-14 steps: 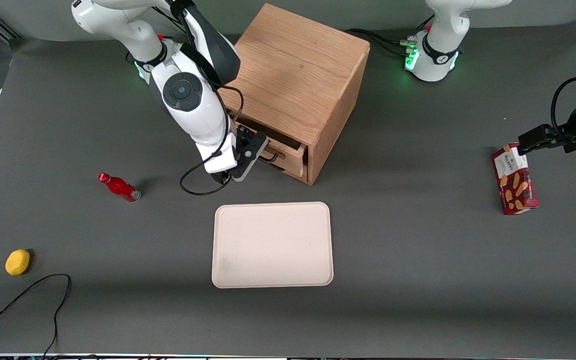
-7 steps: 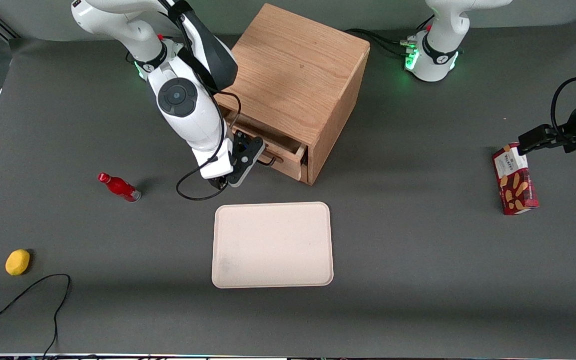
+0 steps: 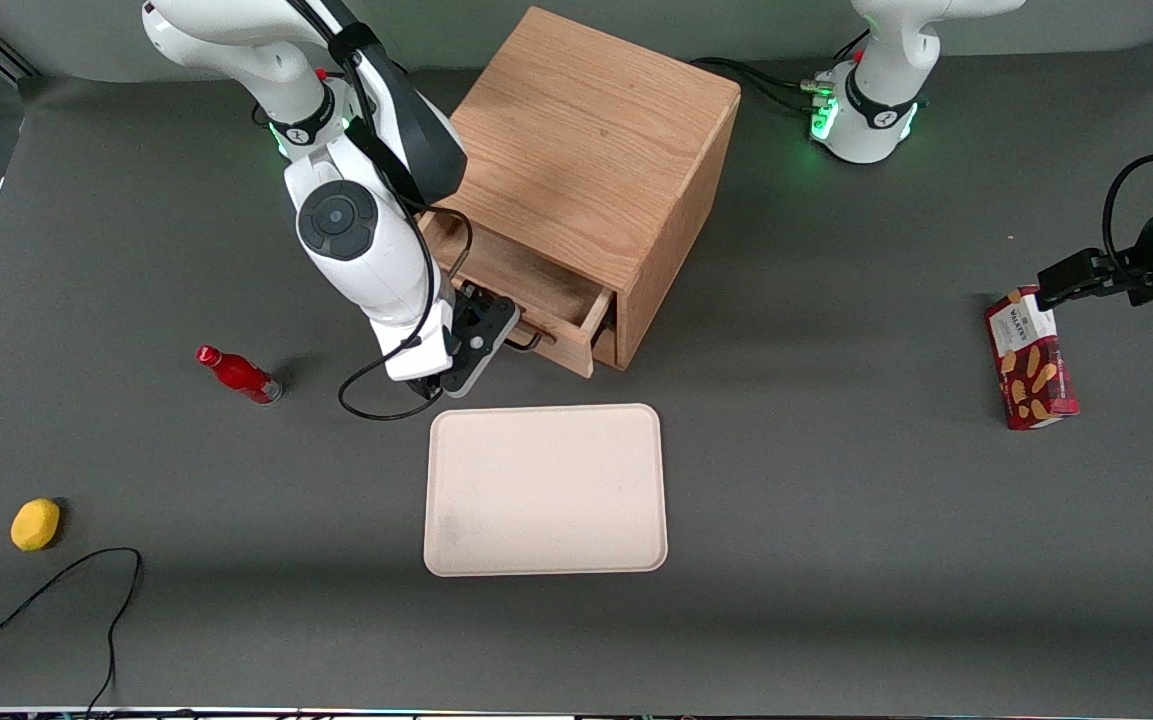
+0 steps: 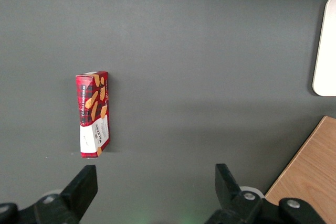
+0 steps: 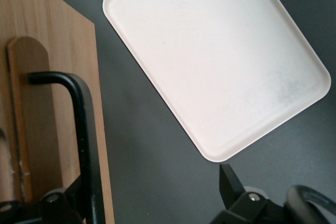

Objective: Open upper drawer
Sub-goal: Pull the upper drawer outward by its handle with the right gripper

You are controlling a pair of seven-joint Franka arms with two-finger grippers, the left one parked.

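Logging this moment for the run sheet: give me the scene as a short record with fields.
task object: upper drawer, partly pulled out of the oak cabinet
handle: black bar
end effector: at the handle, in front of the drawer
tray: nearer the front camera than the cabinet
red bottle, lemon: toward the working arm's end
biscuit box: toward the parked arm's end

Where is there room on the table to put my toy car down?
Plenty of bare table lies between the tray and the cookie box, and between the lemon and the tray. It is crowded where the tool is at the upper drawer of the cabinet, near the red bottle.
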